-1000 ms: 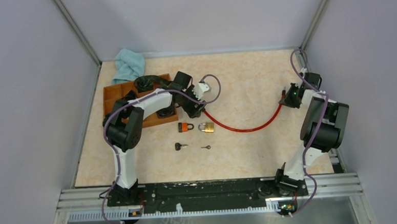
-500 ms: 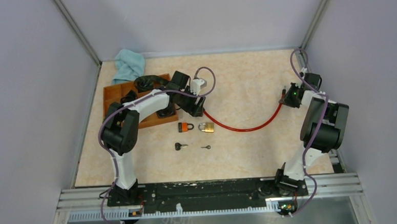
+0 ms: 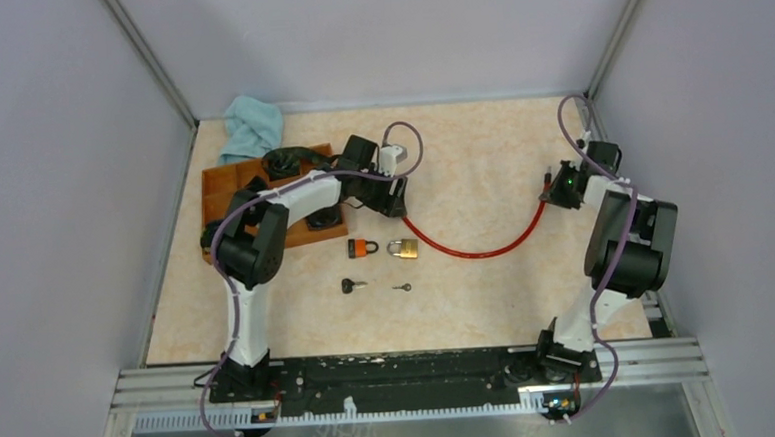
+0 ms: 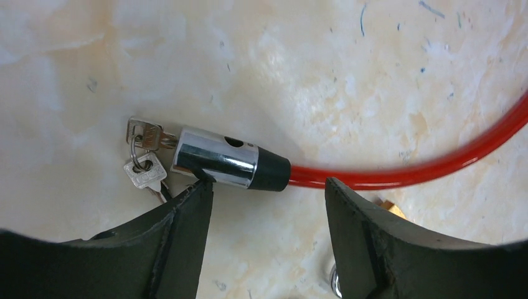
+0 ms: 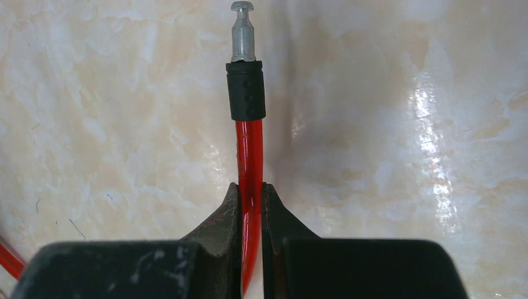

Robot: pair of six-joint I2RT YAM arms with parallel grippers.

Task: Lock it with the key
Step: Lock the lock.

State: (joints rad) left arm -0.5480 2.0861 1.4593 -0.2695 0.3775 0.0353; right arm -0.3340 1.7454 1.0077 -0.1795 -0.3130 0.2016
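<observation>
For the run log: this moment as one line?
left gripper open, straddling lock barrel, key inserted | right gripper shut on red cable behind pin | not locked

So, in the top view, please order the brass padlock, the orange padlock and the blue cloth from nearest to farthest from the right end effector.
From the right end effector:
1. Brass padlock, mid-table, to its left.
2. Orange padlock, just left of the brass one.
3. Cloth, far-left corner.

Glossy red cable [image 5: 249,156], chromed lock barrel [image 4: 215,163]
</observation>
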